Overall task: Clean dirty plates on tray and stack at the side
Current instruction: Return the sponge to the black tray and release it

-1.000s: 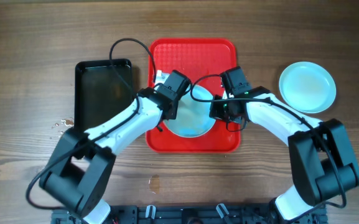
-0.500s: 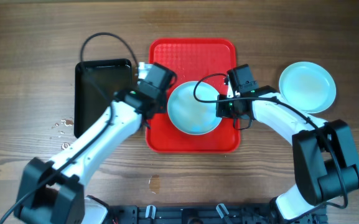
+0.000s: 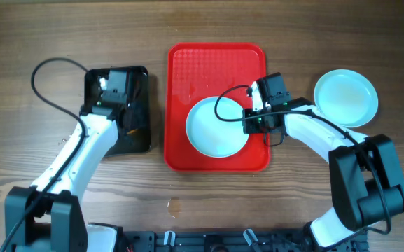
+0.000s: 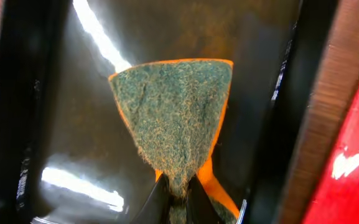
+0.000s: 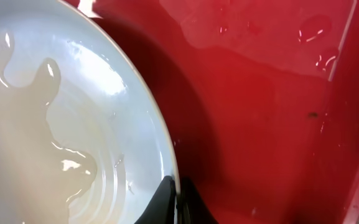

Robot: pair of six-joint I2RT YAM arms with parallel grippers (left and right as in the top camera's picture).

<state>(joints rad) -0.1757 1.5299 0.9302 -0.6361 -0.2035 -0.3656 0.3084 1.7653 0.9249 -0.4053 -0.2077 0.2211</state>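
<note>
A pale light-blue plate (image 3: 216,127) lies on the red tray (image 3: 216,63). My right gripper (image 3: 252,120) is shut on the plate's right rim; in the right wrist view the fingers (image 5: 177,198) pinch the rim of the wet plate (image 5: 55,137) above the tray floor (image 5: 272,112). A second plate (image 3: 346,97) sits on the table to the right of the tray. My left gripper (image 3: 110,89) is over the black tray (image 3: 137,133), shut on a green and orange sponge (image 4: 176,118). A third plate is not in view.
The black tray (image 4: 73,112) sits left of the red tray, whose rim shows at the right edge of the left wrist view (image 4: 353,155). Water drops lie on the wooden table at the left (image 3: 67,140). Cables loop above both arms.
My left arm has swung left off the plate, carrying the sponge from the red tray to the black tray. The right gripper has stayed on the plate's rim.
</note>
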